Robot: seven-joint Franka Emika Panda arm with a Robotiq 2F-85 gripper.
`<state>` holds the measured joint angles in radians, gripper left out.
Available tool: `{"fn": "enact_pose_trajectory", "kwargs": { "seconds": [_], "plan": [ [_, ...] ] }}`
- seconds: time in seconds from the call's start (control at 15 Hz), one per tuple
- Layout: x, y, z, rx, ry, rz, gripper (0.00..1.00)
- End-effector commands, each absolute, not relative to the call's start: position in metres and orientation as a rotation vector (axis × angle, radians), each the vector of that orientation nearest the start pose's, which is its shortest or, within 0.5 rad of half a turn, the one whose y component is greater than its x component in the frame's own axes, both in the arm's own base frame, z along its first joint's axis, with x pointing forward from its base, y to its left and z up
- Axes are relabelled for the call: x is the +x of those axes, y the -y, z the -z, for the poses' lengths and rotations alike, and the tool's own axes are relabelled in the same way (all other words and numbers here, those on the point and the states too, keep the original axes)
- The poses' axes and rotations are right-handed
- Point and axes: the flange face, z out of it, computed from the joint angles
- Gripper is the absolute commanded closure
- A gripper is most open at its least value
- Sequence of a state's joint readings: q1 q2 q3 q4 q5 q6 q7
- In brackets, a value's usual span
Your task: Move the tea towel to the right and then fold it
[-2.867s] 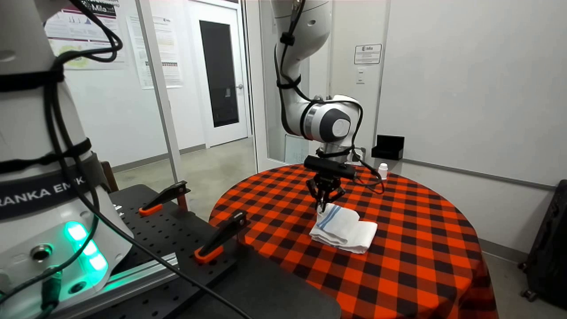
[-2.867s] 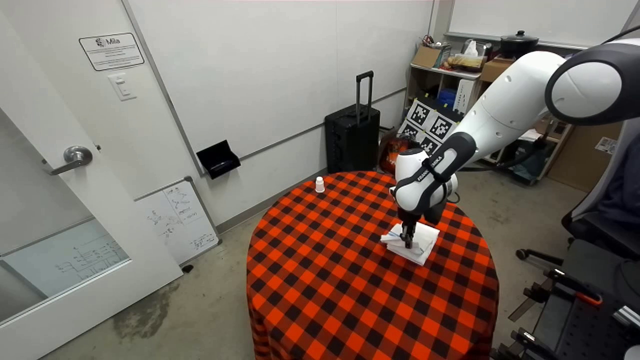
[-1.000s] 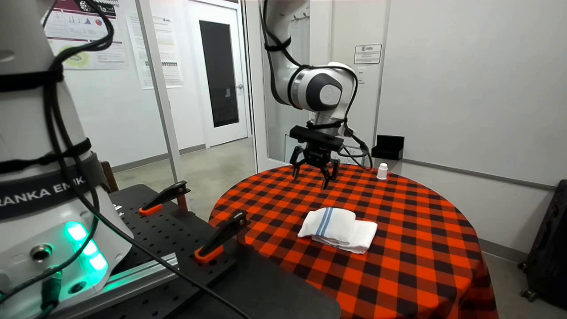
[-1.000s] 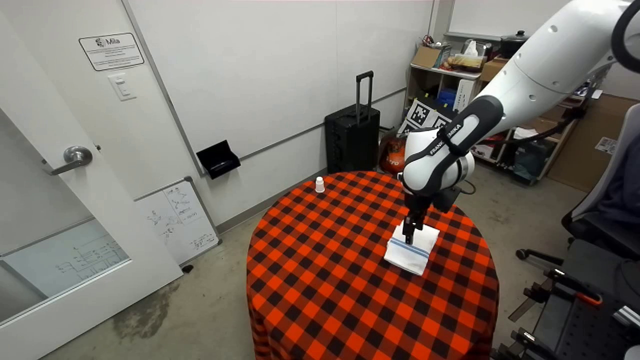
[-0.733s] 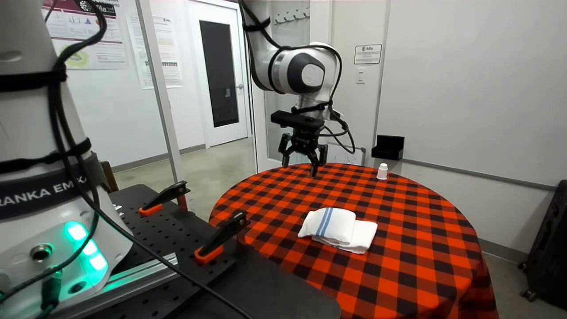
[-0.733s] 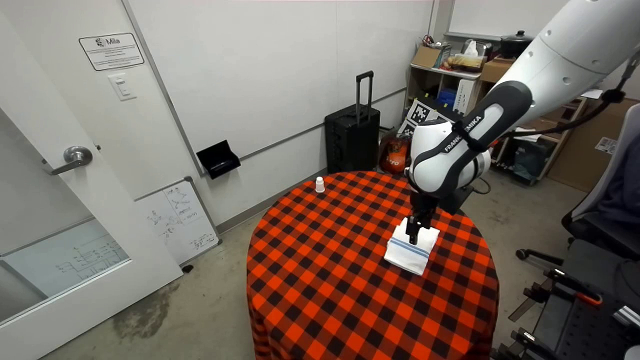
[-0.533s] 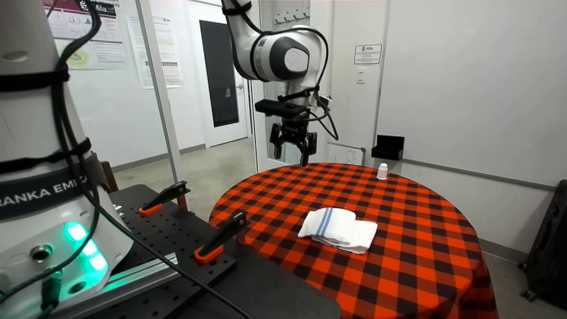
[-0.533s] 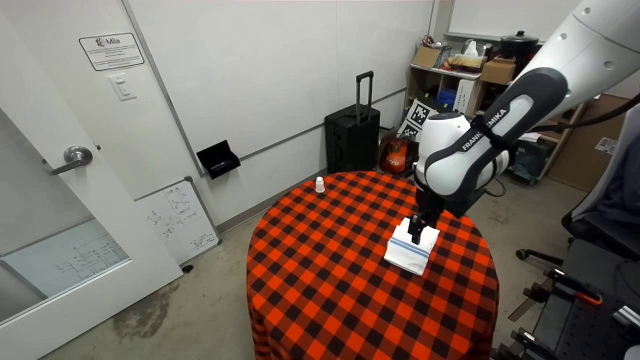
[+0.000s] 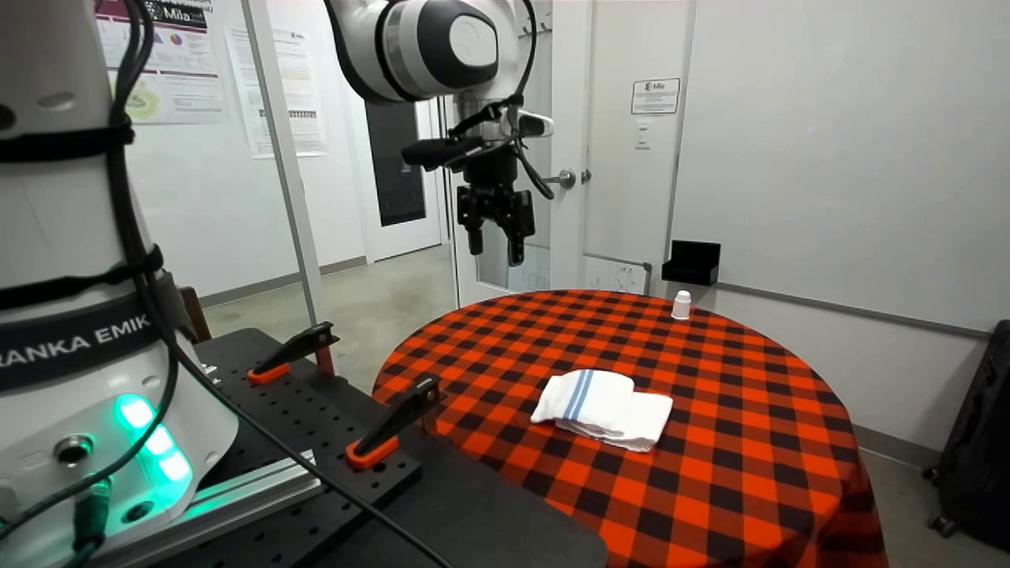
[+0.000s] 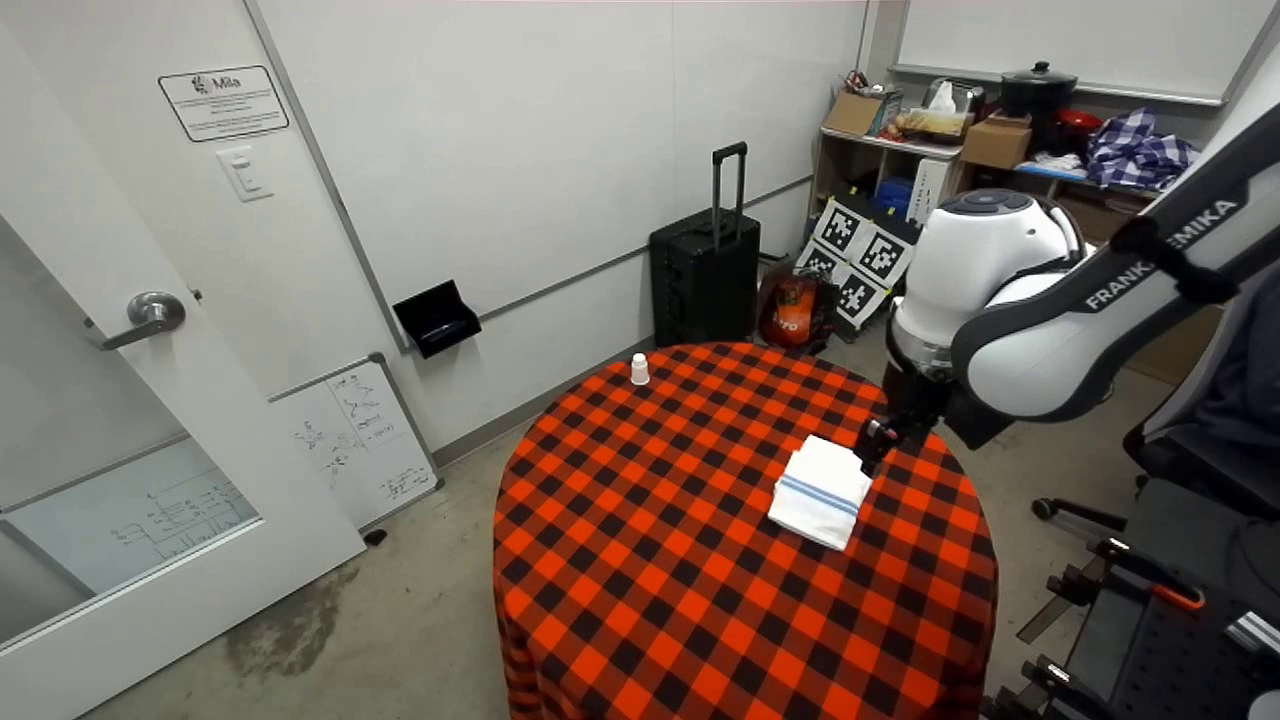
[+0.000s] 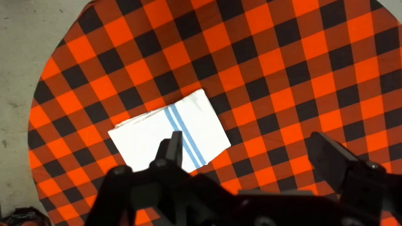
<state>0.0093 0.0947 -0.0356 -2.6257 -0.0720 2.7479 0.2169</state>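
Gripper (image 9: 495, 255) risen farther above checked tablecloth (image 9: 726, 473), fingers (image 11: 329, 161) spread apart; folded tea towel (image 9: 596, 406) unmoved.

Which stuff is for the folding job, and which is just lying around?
For the job:
white folded cloth tea towel with blue stripes
black two-fingered gripper

Just lying around:
small white bottle
black wheeled suitcase
black round lidded pot
crumpled blue-and-white checked cloth
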Motion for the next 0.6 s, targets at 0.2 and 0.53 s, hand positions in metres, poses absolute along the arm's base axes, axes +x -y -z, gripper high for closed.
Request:
{"fn": "enact_pose_trajectory", "kwargs": {
  "seconds": [0.2, 0.53],
  "plan": [
    [0.409, 0.014, -0.272, -3.083, -0.488, -0.172, 0.0],
    [0.409, 0.016, -0.269, -3.093, -0.455, -0.153, 0.0]
  ]
}}
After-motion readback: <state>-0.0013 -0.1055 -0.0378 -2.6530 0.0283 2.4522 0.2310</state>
